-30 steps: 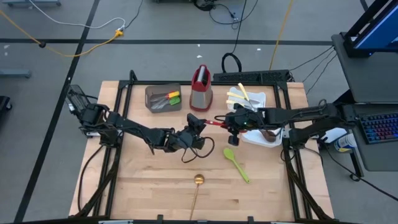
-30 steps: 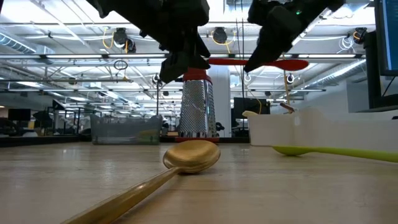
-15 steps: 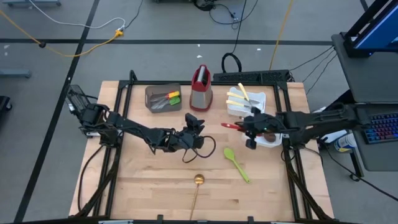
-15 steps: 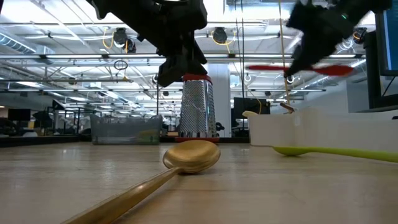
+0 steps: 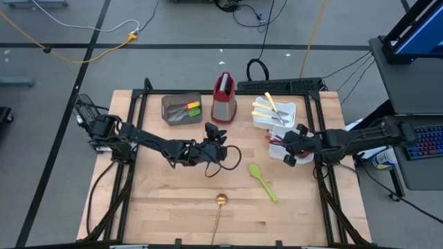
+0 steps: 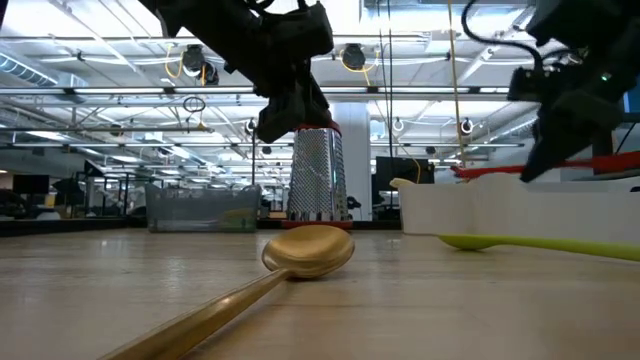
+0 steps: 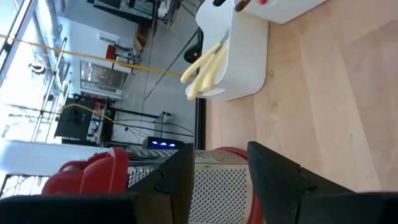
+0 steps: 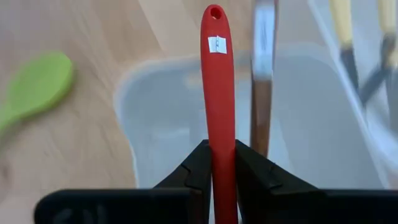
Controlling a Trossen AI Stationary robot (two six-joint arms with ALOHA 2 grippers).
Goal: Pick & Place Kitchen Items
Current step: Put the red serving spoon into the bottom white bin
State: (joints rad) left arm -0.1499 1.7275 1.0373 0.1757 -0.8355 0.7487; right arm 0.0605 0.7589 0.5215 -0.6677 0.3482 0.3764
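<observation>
My right gripper (image 5: 284, 145) is shut on a red utensil (image 8: 217, 74) and hangs over the nearer white tray (image 5: 302, 156) at the table's right. The utensil's handle end with the hole (image 8: 215, 12) sticks out ahead of the fingers. Its head is hidden behind the gripper. My left gripper (image 5: 213, 133) hovers open at mid-table, facing the grater (image 7: 211, 186), nothing between its fingers. A green spoon (image 5: 263, 181) and a gold spoon (image 5: 220, 200) lie flat on the table. My right gripper pinches the red utensil's handle (image 8: 221, 140) between its two fingers (image 8: 198, 163), well back from the holed end. The fingers slant down from the table's right. The handle runs on ahead of them, about level, lifted clear above the tray (image 6: 480, 172).
The far white tray (image 5: 286, 111) holds yellow-handled knives (image 5: 266, 107). A long metal utensil (image 8: 262, 62) lies in the nearer tray. A brown bin (image 5: 169, 104) with utensils and the upright grater (image 5: 223, 97) stand at the back. Bare wood lies at the near left.
My right gripper has carried the red utensil from mid-table toward the right edge and downward, until it hangs over the nearer white tray; the utensil stays about level and clear. My left gripper has stayed near the table's middle.
</observation>
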